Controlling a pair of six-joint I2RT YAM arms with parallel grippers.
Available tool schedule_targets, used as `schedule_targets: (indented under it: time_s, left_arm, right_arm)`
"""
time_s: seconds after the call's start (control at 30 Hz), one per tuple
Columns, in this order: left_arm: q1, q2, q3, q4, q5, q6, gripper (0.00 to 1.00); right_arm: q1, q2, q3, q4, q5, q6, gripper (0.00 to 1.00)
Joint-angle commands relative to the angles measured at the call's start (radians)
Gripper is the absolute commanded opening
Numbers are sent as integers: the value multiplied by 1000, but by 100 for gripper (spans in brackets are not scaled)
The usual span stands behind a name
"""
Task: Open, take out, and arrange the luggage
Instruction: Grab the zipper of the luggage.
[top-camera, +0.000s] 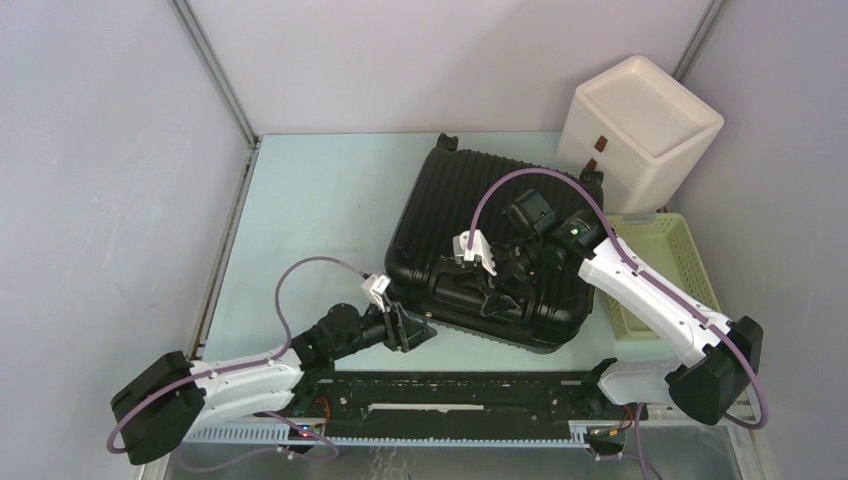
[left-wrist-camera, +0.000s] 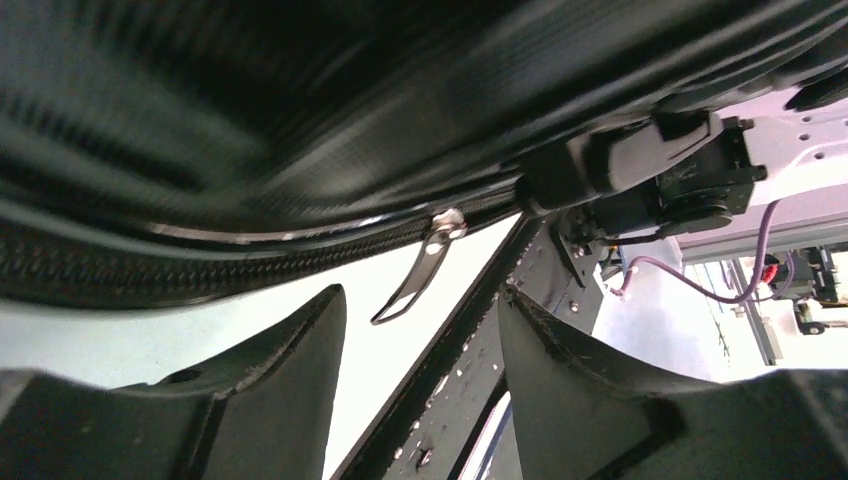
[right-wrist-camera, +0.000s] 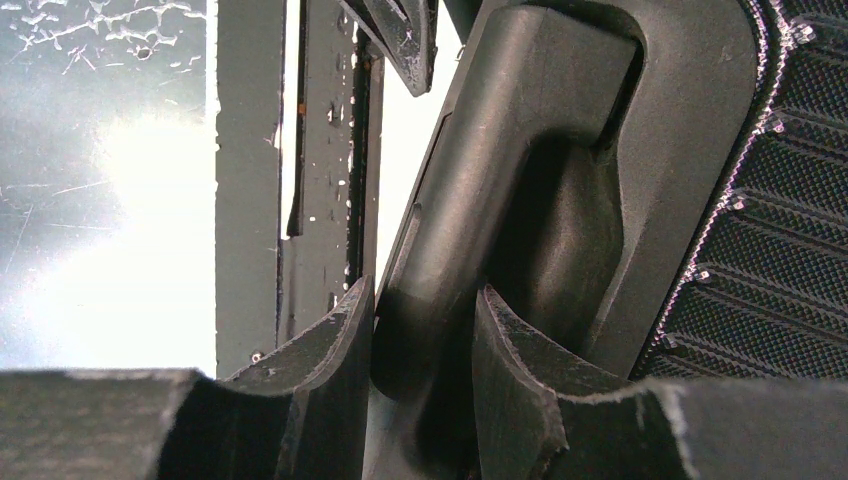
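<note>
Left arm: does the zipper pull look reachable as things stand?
Probably yes. The zipper pull hangs free from the edge of the luggage, right in the gap between the left fingers, with nothing in between. The right fingers are on the handle, not in the way.

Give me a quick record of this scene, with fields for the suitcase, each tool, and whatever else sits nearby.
Luggage: black, ribbed, lying flat on the table, lid down
Left tool: open, fingers either side of the zipper pull at the near-left corner, not touching it
Right tool: shut on the luggage's handle
Nearby: white drawer box at far right; pale yellow basket right of the luggage
</note>
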Motion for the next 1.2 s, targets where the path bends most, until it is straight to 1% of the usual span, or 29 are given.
schedule_targets:
  time_s: [0.0,0.13,0.33,0.6,0.77,0.97,1.03,1.07,1.13,1.17]
  left_arm:
    - [9,24,80,88,29,-28,61]
    - [9,63,84,124,41,-40,58]
    - [9,128,79,226,56,-80,55]
    - [10,156,79,245,42,-106,42]
    - [9,152,67,241,18,-109,28]
    - [10,156,54,246,-13,-124,25]
    - [9,155,50,248,-19,-125,23]
    - [9,155,49,247,-19,-123,19]
    - [9,146,52,222,-20,-107,3]
    - [10,140,57,190,-26,-92,1]
  right_arm:
    - [-6,29,-14,-68,-48,-36,16]
    - [-6,28,-13,-68,-46,-35,16]
    - [-6,26,-13,-68,-46,-33,16]
    - [-4,26,-14,-69,-46,-35,16]
    - [-4,26,-13,-70,-45,-34,16]
    - [-4,26,-14,-71,-42,-32,16]
    - [-4,27,-14,-70,-41,-33,16]
    - [-3,27,-13,-70,-41,-33,16]
    - [-4,25,-13,-71,-41,-33,16]
    - [-3,25,-13,-73,-40,-34,16]
